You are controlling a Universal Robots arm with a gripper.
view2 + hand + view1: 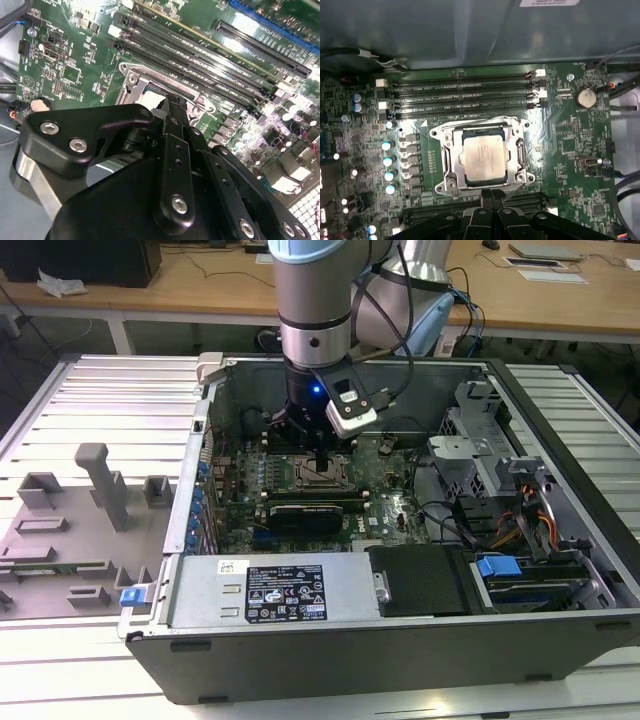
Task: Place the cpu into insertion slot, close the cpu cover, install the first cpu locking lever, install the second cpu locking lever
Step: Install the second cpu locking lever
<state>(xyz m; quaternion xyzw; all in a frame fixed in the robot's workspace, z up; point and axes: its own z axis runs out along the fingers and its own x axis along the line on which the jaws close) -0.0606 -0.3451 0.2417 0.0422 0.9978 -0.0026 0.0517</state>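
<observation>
Ribbed metal tabletop (100, 390) carries an open computer case (560, 630), and the arm reaches down into it. Its gripper (492, 194) has its black fingers (172, 107) pressed together, holding nothing, their tips poised just at the edge of the cpu cover (520, 150). That silver frame lies flat, closed around the cpu (482, 158), which sits seated in the insertion slot (451, 155) on the green circuit board (570, 130). Beside the socket run the long black memory slots (460, 92). Grey holders (105, 485) stand outside the case, at the exterior view's left.
</observation>
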